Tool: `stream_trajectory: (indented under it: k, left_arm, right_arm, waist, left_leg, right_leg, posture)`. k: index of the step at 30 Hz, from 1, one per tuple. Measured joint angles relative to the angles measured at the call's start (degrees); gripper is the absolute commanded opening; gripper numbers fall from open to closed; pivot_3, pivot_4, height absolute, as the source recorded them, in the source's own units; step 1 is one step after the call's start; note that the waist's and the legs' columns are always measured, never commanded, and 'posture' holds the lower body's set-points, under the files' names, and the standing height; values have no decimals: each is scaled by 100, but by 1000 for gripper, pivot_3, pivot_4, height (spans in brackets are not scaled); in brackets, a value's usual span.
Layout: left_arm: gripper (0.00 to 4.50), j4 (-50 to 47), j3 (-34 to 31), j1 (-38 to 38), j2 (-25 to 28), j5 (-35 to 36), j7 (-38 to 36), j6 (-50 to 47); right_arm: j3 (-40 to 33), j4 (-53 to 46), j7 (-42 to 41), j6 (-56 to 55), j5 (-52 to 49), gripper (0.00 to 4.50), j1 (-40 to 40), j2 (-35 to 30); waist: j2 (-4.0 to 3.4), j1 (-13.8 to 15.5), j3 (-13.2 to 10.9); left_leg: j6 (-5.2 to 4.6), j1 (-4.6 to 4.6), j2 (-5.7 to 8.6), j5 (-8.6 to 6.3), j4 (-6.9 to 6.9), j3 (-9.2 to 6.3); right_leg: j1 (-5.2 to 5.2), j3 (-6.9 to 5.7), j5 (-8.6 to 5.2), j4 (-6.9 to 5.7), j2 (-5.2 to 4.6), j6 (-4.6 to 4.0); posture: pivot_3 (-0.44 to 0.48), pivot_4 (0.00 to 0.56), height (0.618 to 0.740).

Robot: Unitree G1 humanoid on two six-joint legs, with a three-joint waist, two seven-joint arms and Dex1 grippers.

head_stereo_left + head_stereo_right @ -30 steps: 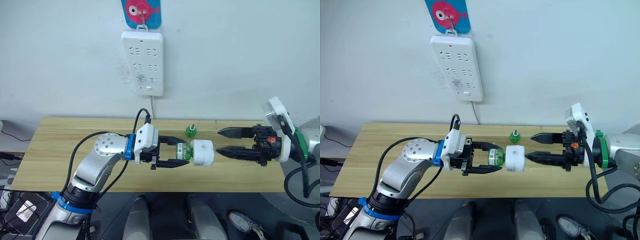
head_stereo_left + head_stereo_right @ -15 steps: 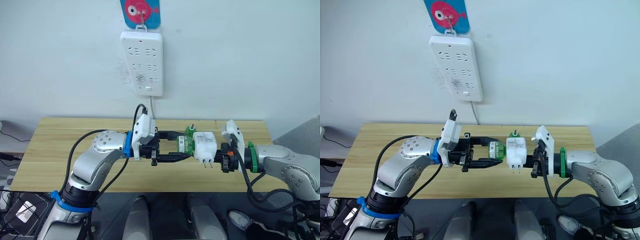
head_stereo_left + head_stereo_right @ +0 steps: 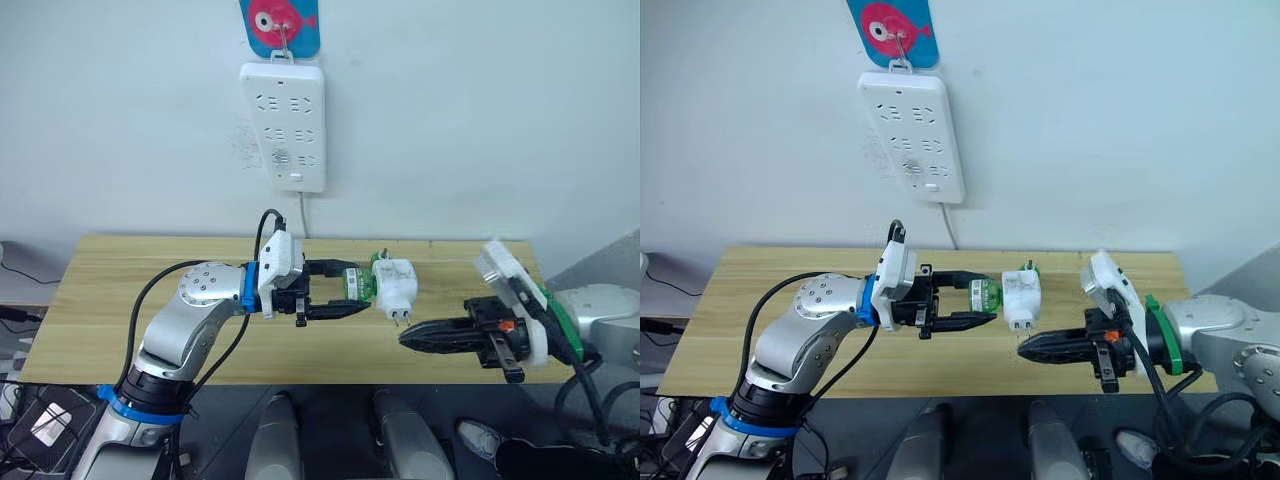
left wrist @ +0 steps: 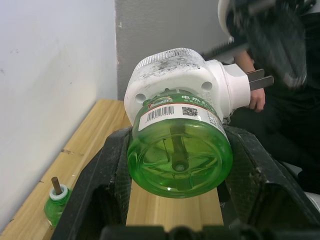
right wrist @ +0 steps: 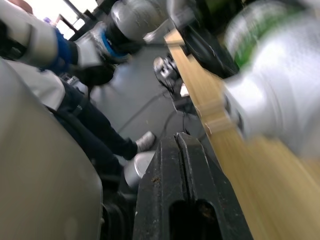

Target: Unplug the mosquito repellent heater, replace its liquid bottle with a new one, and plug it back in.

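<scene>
The left gripper (image 3: 345, 290) pinches a green bottle (image 3: 356, 285) between its two black fingers, holding it sideways above the wooden table (image 3: 120, 300). The bottle is seated in the white heater (image 3: 397, 286), which sticks out past the fingertips with its two metal prongs pointing down and toward the robot. In the left wrist view the bottle's round base (image 4: 179, 165) faces the camera, clamped on both sides, with the heater (image 4: 172, 80) beyond it. A second green bottle (image 3: 380, 260) stands on the table just behind the heater, near the wall. The right gripper (image 3: 412, 339) hangs apart from the heater, nearer the robot and a little higher, its fingers pressed together on nothing. A white power strip (image 3: 284, 125) hangs on the wall above the table.
</scene>
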State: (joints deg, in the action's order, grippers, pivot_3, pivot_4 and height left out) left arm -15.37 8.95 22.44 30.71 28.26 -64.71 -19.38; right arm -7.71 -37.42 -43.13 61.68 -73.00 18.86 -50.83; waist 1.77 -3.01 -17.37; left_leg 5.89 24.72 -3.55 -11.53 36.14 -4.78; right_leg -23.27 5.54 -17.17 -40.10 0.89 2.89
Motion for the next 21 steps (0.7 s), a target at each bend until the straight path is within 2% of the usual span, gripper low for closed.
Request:
stream_trajectory:
  k: [3, 8, 15, 17, 21]
  left_arm:
    - [2300, -11, 14, -30, -9, 39, -49, -20]
    - [2300, -15, 15, -32, -98, 134, 77, -284]
    - [2300, -6, -24, -54, -72, 112, 112, -226]
    - [2300, 37, -38, -95, -72, 56, 109, -77]
    - [2300, 154, -61, -115, -93, 54, 108, 31]
  right_arm:
    - [118, 199, 281, -109, 186, 0, 193, 225]
    - [168, 289, 326, -135, 193, 0, 225, 224]
    - [-457, 417, 663, -134, -733, 0, 181, 52]
    - [-629, 437, 577, -179, -536, 0, -122, -232]
    - [-624, 302, -20, -523, 565, 0, -820, -797]
  waist:
    - [0, -9, 0]
    - [0, 13, 0]
    - [0, 10, 0]
    - [0, 37, 0]
    - [-1, 65, 0]
  left_leg:
    - [0, 1, 2, 0, 0, 0]
    - [0, 2, 2, 0, -1, -1]
    - [0, 2, 1, 0, -2, -1]
    - [0, 3, 3, 0, -2, -1]
    - [0, 2, 3, 0, -1, 1]
  right_leg:
    - [0, 0, 0, 2, -1, 0]
    - [-1, -2, 0, 2, -2, 0]
    - [-1, -1, 0, 2, -1, 0]
    - [-1, -2, 0, 3, -2, 0]
    - [-1, 0, 0, 5, -2, 0]
  posture:
    - [-56, 249, 735]
    - [-46, 251, 735]
    - [-55, 256, 735]
    - [-61, 257, 735]
    - [-61, 258, 735]
